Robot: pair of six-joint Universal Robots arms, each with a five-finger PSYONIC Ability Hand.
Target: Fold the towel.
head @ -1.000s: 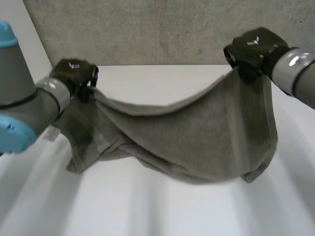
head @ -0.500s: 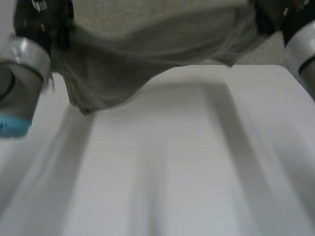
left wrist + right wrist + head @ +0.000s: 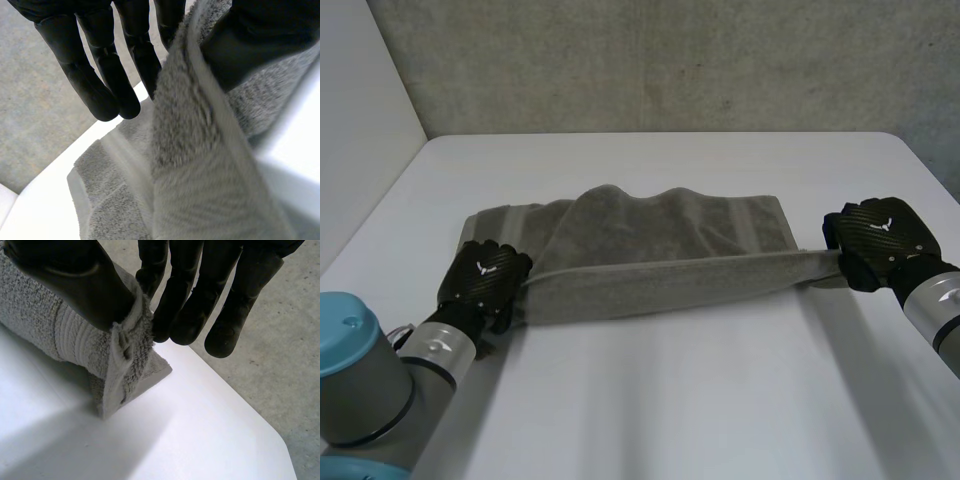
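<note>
A grey towel (image 3: 650, 255) lies across the middle of the white table (image 3: 670, 400), doubled over, with its near edge pulled taut between my two hands. My left hand (image 3: 483, 280) is shut on the towel's near left corner, and in the left wrist view the towel (image 3: 200, 165) is pinched between thumb and fingers (image 3: 107, 75). My right hand (image 3: 880, 240) is shut on the near right corner. In the right wrist view the thumb presses the towel's hem (image 3: 122, 355) against the fingers (image 3: 185, 305).
A concrete wall (image 3: 670, 60) rises behind the table's far edge. Bare white tabletop lies in front of the towel and beyond it. The table's right far corner (image 3: 280, 450) rounds off past my right hand.
Both hands have swung the towel up, over and down toward me. A second ago it hung in the air; now it lies folded on the table with its near edge stretched.
</note>
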